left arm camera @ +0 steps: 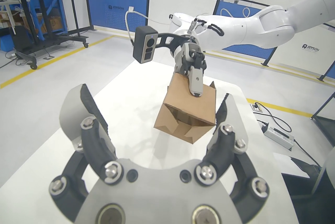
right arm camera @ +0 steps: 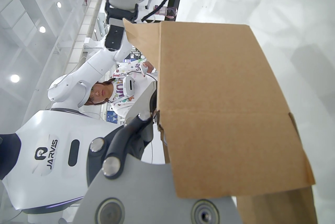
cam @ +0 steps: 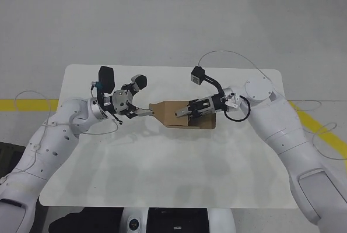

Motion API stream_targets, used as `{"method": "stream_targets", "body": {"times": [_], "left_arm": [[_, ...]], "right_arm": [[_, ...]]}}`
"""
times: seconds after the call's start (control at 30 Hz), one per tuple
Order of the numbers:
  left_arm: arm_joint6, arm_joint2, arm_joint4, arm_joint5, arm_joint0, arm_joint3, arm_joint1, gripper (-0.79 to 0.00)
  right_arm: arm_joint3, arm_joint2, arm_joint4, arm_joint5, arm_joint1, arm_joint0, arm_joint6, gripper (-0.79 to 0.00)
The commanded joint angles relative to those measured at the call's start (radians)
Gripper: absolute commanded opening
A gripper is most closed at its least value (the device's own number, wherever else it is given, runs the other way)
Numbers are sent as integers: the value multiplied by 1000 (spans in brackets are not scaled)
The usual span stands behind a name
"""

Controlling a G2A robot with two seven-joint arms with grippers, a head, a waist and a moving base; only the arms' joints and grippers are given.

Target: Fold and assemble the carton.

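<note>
While the right gripper [cam: 192, 110] clamps the tilted carton [cam: 172, 112] over the table [cam: 161, 169], the left gripper [left arm camera: 154, 94] stands spread wide at its open end, holding nothing.

The left gripper [left arm camera: 155, 94] is hovering over the white table [left arm camera: 125, 115], holding its two dark-padded fingers wide apart. Just ahead of it the brown carton [left arm camera: 188, 104] is sitting tilted, showing this gripper its open end and the folded flaps inside. One spread fingertip is standing just beside the carton's edge. The right gripper [left arm camera: 195, 88] is hanging over the carton from the far side, pinching its upper panel.
</note>
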Motion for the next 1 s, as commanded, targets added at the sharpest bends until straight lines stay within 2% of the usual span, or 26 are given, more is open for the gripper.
{"method": "stream_targets", "body": {"times": [0.0, 0.57, 0.97], "left_arm": [[-19, 4, -21, 0, -8, 12, -3, 0], [-44, -18, -54, 0, 21, 53, -3, 0], [-42, 3, -64, 0, 21, 72, -24, 0]], "right_arm": [[-2, 6, 8, -5, 0, -1, 5, -785], [-41, 43, 67, -20, -2, -9, 36, -785], [-71, 54, 100, -20, -8, -14, 47, -785]]}}
